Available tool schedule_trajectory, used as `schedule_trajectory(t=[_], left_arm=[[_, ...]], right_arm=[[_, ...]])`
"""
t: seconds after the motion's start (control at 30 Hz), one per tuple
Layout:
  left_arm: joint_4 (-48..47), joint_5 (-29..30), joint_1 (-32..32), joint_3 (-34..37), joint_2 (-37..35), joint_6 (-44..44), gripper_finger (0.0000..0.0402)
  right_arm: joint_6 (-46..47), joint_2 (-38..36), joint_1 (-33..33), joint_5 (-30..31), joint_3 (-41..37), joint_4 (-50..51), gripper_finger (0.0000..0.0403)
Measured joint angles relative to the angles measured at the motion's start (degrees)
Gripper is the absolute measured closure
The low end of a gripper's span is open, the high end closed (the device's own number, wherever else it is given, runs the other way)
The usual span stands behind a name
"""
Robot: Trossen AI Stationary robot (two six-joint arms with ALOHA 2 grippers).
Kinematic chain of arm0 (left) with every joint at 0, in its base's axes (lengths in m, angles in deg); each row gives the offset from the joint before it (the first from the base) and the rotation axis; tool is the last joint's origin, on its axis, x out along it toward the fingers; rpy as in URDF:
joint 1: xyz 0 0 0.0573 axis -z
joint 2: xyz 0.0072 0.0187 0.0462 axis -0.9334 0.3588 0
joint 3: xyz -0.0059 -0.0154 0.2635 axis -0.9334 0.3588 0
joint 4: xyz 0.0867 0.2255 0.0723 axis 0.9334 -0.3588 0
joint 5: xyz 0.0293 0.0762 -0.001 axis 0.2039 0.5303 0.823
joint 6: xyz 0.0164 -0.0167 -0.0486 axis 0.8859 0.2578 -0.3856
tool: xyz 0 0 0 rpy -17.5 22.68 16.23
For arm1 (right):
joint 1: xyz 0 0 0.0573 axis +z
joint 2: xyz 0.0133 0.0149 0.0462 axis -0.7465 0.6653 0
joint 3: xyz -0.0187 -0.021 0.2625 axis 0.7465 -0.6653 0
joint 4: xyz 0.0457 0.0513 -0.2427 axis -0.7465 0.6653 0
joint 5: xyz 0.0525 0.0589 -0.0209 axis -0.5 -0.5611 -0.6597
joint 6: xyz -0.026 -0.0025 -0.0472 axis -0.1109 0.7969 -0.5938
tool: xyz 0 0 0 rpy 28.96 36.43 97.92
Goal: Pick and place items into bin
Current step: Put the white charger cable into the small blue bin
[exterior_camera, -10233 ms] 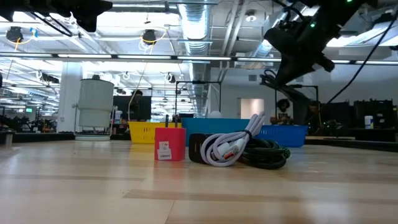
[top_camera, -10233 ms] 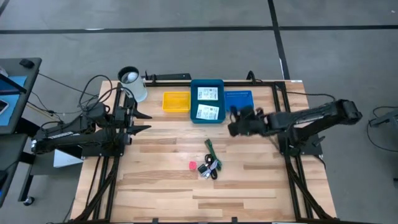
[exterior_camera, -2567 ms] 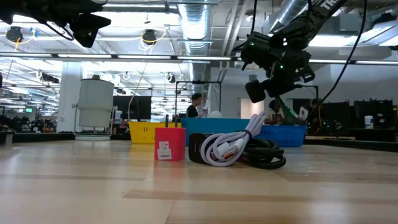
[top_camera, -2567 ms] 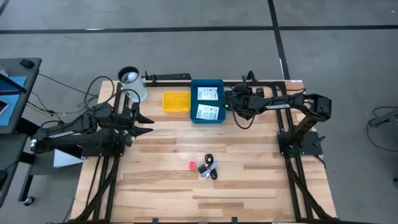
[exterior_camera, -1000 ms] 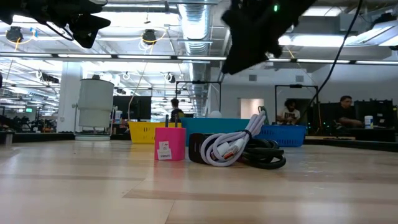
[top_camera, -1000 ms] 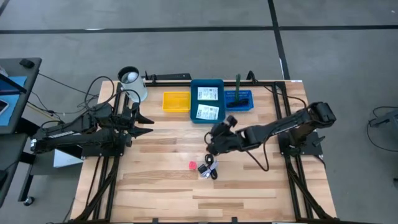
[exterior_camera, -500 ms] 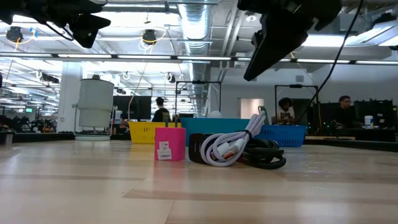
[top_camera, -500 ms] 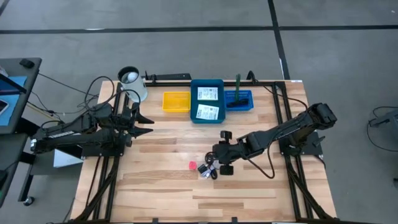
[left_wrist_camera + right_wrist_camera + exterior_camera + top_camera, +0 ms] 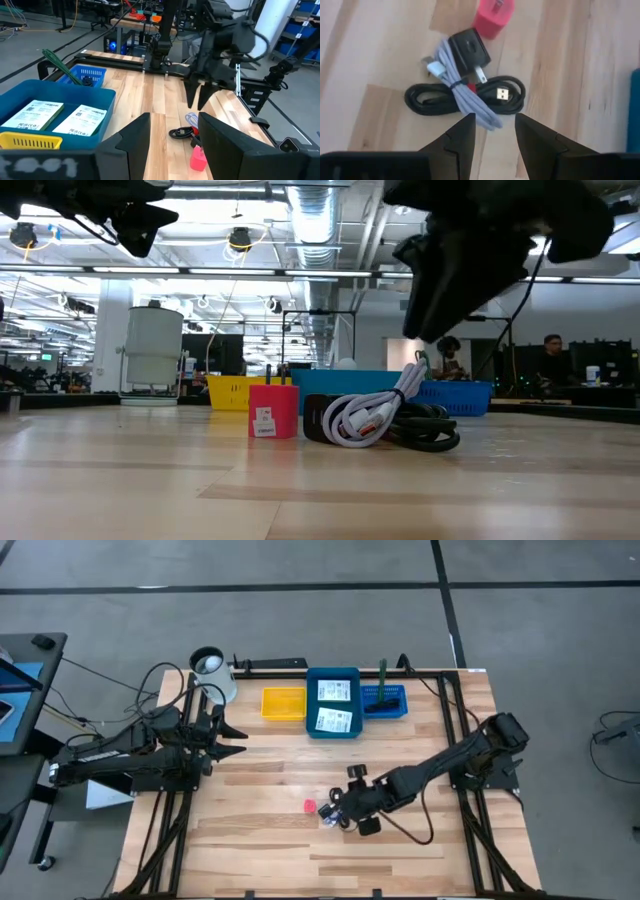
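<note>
A small heap lies mid-table: a pink cube (image 9: 493, 11), a black plug piece (image 9: 468, 47), a white cable (image 9: 451, 75) and a coiled black cable (image 9: 465, 97), all resting on the wood. My right gripper (image 9: 493, 125) hangs open just above the heap (image 9: 335, 815), pointing steeply down, touching nothing. The blue bin (image 9: 333, 725) at the back holds two white cards (image 9: 334, 705). A green cable bundle (image 9: 382, 675) stands in the small blue basket (image 9: 392, 705). My left gripper (image 9: 172, 135) waits open at the table's left.
A yellow bin (image 9: 283, 702) sits left of the blue bin, and a white cylinder (image 9: 212, 670) stands at the back left corner. Bare wood lies near and left of the heap. People show in the room behind the table.
My right gripper has moved toward the table's near edge and a little down, from beside the blue bin to above the cable heap. It has rolled and tipped to point more steeply down. The heap has not moved.
</note>
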Motion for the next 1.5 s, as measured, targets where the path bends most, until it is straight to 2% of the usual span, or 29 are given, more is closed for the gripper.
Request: schedule_trajectory(t=[0.33, 0.63, 0.8, 0.97, 1.1, 1.27, 1.5], left_arm=[[0.5, 0.0, 0.0, 0.0, 0.0, -1.6, 0.0247], [-0.6, -0.1, 0.0, 0.0, 0.1, -2.8, 0.0247], [-0.7, -0.1, 0.0, 0.0, 0.1, -2.8, 0.0247], [-0.7, -0.1, 0.0, 0.0, 0.2, -2.8, 0.0247], [-0.7, -0.1, 0.0, 0.0, 0.2, -2.8, 0.0247], [-0.7, -0.1, 0.0, 0.0, 0.2, -2.8, 0.0247], [-0.7, -0.1, 0.0, 0.0, 0.2, -2.8, 0.0247]], right_arm=[[-6.1, 7.1, 1.0, 0.0, 7.4, 7.7, 0.026], [-11.0, 11.1, 0.7, -0.1, 8.5, 8.7, 0.0256], [-10.0, 10.9, 0.6, 1.3, 8.5, 9.3, 0.0296], [-8.8, 7.9, 0.3, 1.3, 8.5, 10.6, 0.0384], [-7.3, 5.3, 0.3, 1.8, 8.5, 12.4, 0.0379], [-5.0, 0.5, 0.0, 6.9, 8.5, 21.0, 0.0391], [3.8, -8.1, -5.5, 24.2, 8.5, 34.9, 0.0391]])
